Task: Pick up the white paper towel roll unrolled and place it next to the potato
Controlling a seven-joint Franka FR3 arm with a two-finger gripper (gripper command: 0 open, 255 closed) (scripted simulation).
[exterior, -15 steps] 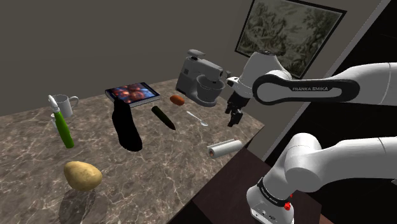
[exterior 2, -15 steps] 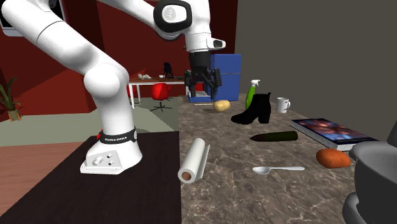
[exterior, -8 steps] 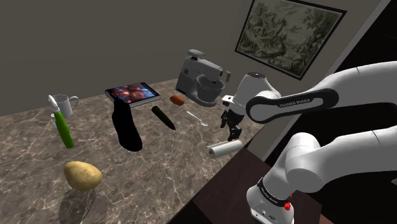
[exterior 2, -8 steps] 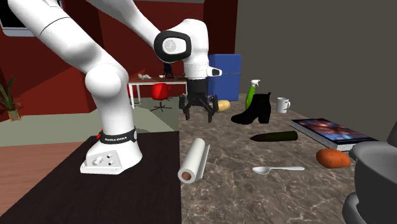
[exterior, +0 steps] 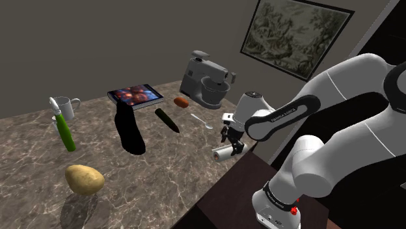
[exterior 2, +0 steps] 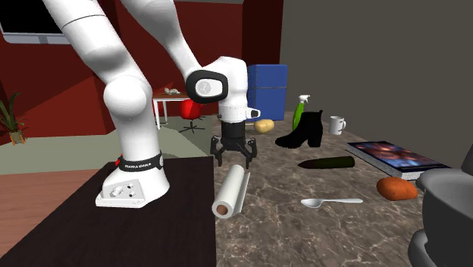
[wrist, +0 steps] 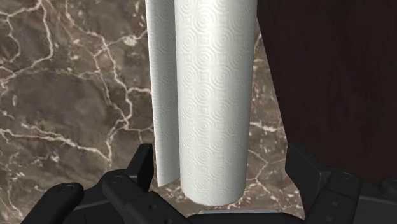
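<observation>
Marbled brown counter [exterior: 162, 185], one edge meeting the dark stand top [exterior: 228, 195]; grey wall and framed picture [exterior: 296, 32] behind.

Shoulder view. Paper towel roll [exterior: 222, 154]: white, on its side at the counter edge nearest the stand. Gripper [exterior: 233, 144]: black, pointing down, just over the roll. Potato [exterior: 84, 179]: well apart, toward this view's lower left. Black boot [exterior: 130, 132]: roughly between the two.

Second exterior view. Roll [exterior 2: 232, 192]: lengthwise toward the camera, brown core end facing it. Gripper [exterior 2: 233, 157]: fingers spread wide, poised above the roll's far end, holding nothing. Potato [exterior 2: 264, 126]: beyond the gripper, near the boot [exterior 2: 303, 130].

Wrist view. Roll [wrist: 210, 95]: runs straight away from the hand, between the two fingers [wrist: 141, 167]. A loose sheet lies along the side facing that finger, close to it; the other finger stands clear. No contact evident.

Step in hand, as judged: descent and closing.
- Lower until the pads flank the roll's widest line.
- Trap the loose sheet inside the grasp, not pushed aside.
- The grasp sits near one end; shifting toward the roll's middle would limit droop on lifting.
- Close gently, as the paper likely squashes.
</observation>
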